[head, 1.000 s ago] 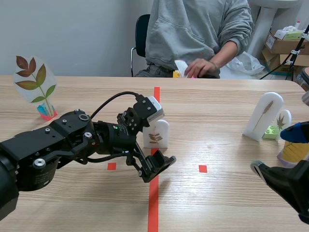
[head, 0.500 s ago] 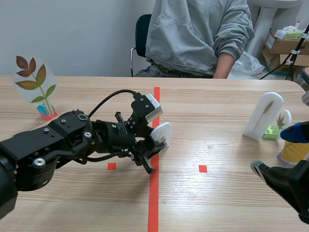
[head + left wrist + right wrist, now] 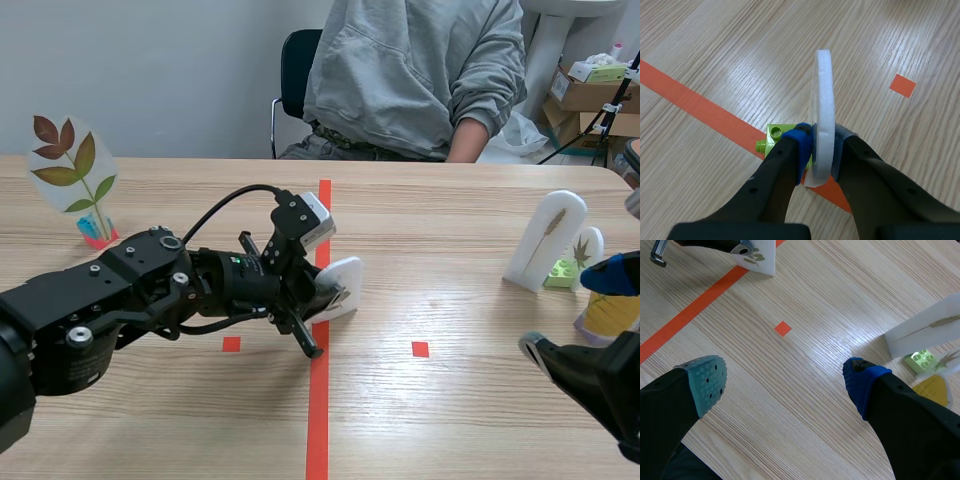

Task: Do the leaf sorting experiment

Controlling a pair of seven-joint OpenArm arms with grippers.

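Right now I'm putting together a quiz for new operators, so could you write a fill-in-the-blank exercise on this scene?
1. The left gripper is ____ on the white arch-shaped plaque that carries a pressed leaf.
2. The right gripper has its fingers ____, with nothing between them.
3. The small toy brick at the plaque's foot is ____.
4. The person across the table wears a ____ hooded sweatshirt.

Missing words: shut; open; green; grey.
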